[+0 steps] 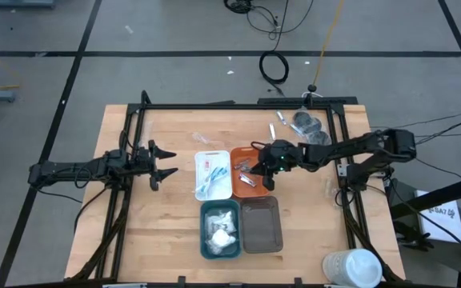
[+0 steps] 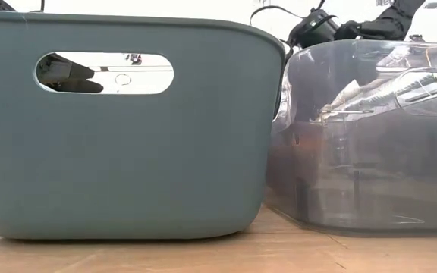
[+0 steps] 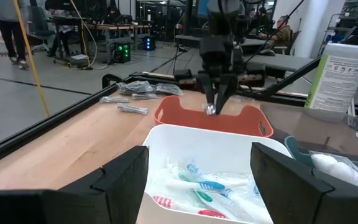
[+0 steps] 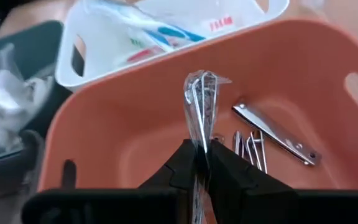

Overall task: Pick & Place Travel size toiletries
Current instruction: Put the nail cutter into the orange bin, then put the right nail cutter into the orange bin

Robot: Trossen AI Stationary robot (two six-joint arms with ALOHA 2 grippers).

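The wooden table (image 1: 150,232) carries four trays (image 1: 213,174), loose toiletries (image 1: 304,124) and a canister (image 1: 350,268).

Place: robotics lab or workshop
Evidence: workbenches with electronics (image 3: 104,37), taped concrete floor (image 1: 174,72), loose cables (image 1: 274,68)

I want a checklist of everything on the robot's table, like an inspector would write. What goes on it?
Surface: wooden table inside a black frame.
Job's things: wrapped sticks in the white tray; silver metallic pieces in the orange tray; white sachets in the teal tray; grey tray, contents not clear; more pieces loose at the far right corner.
Clutter: big white canister at the near right edge.
Grippers: right gripper over the orange tray, jaws shut on a wrapped silver piece; left gripper open, beside the white tray.
Cables: black coil on the floor.
Surroundings: workbenches and people beyond the table.
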